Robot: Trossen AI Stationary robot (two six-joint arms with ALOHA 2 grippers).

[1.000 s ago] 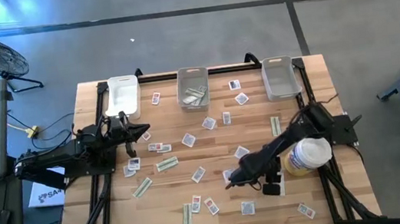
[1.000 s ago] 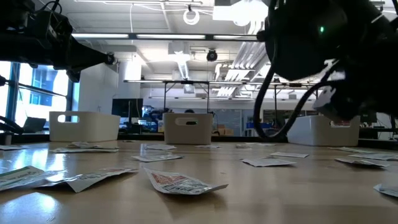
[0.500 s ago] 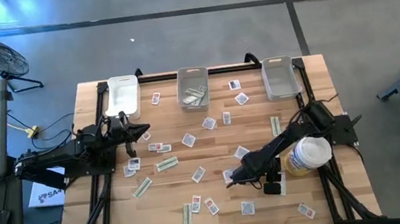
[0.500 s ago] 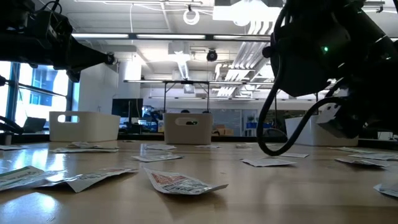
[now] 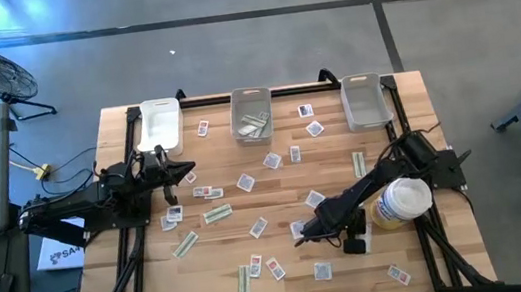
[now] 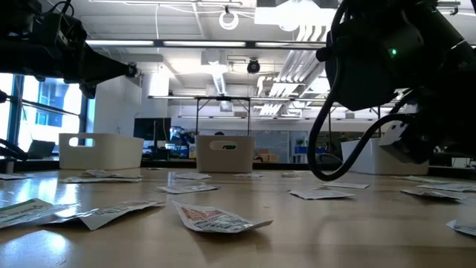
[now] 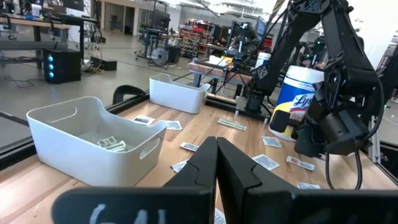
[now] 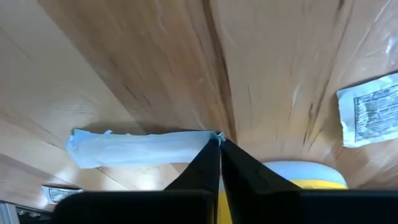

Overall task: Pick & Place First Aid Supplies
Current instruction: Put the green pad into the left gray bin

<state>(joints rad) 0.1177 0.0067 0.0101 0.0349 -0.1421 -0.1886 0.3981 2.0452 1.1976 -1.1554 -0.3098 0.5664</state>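
Observation:
Small flat packets, the first aid supplies, lie scattered over the wooden table [image 5: 277, 194], white squarish ones [image 5: 245, 181] and pale green strips [image 5: 217, 213]. My right gripper [image 5: 302, 233] is low over the table's near right part, next to the round tub [image 5: 401, 201], and is shut on one pale packet [image 8: 140, 149]. A second packet [image 8: 370, 109] lies flat just beyond it. My left gripper [image 5: 186, 169] hangs shut and empty above the table's left side; in its wrist view [image 7: 216, 144] the fingertips meet. My right gripper pinches one end of the pale packet [image 8: 208, 138] between its two fingertips, coming from above at a slant. The packet shows edge-on and stretches away sideways from the fingers. Whether its other end [image 8: 74, 146] rests on the table, I cannot tell.
Three bins stand along the far edge: a white one [image 5: 159, 127] at the left, a clear one [image 5: 252, 117] holding green strips in the middle, and a clear one [image 5: 363, 100] at the right. The big white-and-yellow tub stands close by the near side of my right arm.
My right arm has sunk a little toward the table beside the tub. The packets on the table have stayed where they were.

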